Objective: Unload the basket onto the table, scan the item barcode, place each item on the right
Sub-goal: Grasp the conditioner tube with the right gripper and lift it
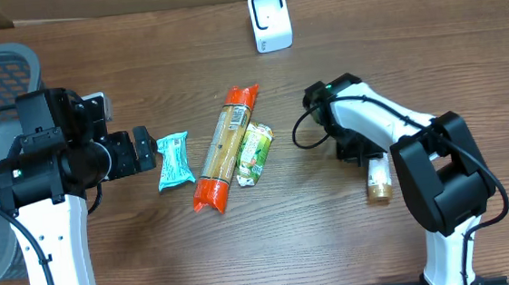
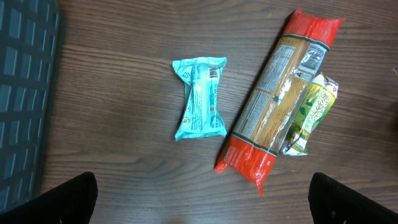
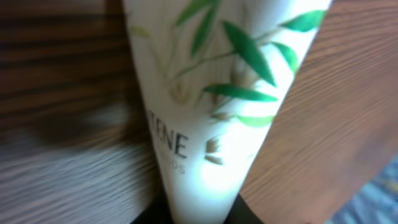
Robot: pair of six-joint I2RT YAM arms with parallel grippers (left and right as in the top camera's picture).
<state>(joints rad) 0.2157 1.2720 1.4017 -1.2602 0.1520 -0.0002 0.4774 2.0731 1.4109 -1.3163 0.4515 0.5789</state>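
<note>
Fingers [image 2: 62,202] of left gripper [image 2: 202,180]: wide apart, hovering by the teal packet [image 2: 199,98] left of centre on the worktop [image 1: 317,247], holding nothing. Right gripper [image 1: 359,151]: astride the tube [image 3: 205,124], which lies toward the worktop's right edge, cap toward the front; whether clamped or slack cannot be told. Risks: a slack hold on the smooth, tapered tube would likely let it slip on the lift; the scanner [image 1: 269,20] stands well apart at the far edge, and no barcode shows, so it may face away.
</note>
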